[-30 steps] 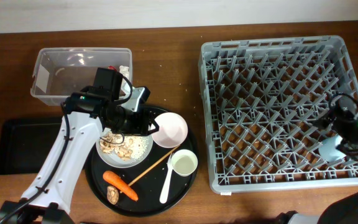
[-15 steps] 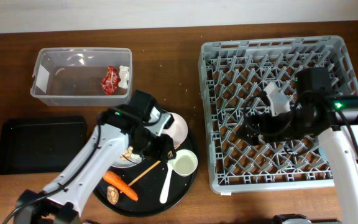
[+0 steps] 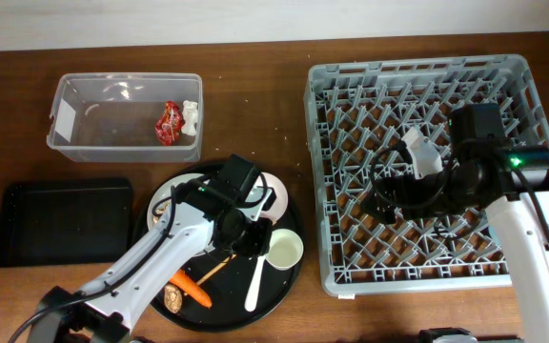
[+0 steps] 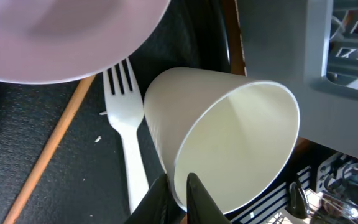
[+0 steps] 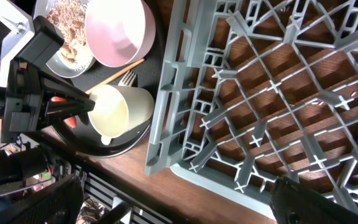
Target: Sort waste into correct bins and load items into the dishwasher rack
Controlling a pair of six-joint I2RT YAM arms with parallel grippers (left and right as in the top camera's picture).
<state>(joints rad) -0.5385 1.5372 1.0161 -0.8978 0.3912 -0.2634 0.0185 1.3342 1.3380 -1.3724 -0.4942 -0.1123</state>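
Currently, the cup (image 4: 222, 146) is about to be gripped at its rim by the left gripper (image 4: 178, 186). The two fingers are closing on the wall, one inside and one outside. The cup is located over the right side of the round tray (image 3: 222, 314), just beside the fork (image 4: 128, 134) and near the stick (image 4: 51, 149); whether it rests on the tray cannot be told. The bowl (image 3: 276, 195) is positioned just behind the cup, and the plate (image 5: 79, 62) bearing the crumbs (image 5: 61, 25) is set beside the bowl. The carrot (image 3: 192, 289) lies at the front of the round tray. The wrapper (image 3: 169, 122) and the scrap (image 3: 191, 117) are contained in the tub (image 3: 112, 133), with the black tray (image 3: 55, 224) set in front of it. The right gripper (image 3: 389, 197) is held over the rack (image 3: 417, 86) with its fingers (image 5: 319, 202) spread apart.
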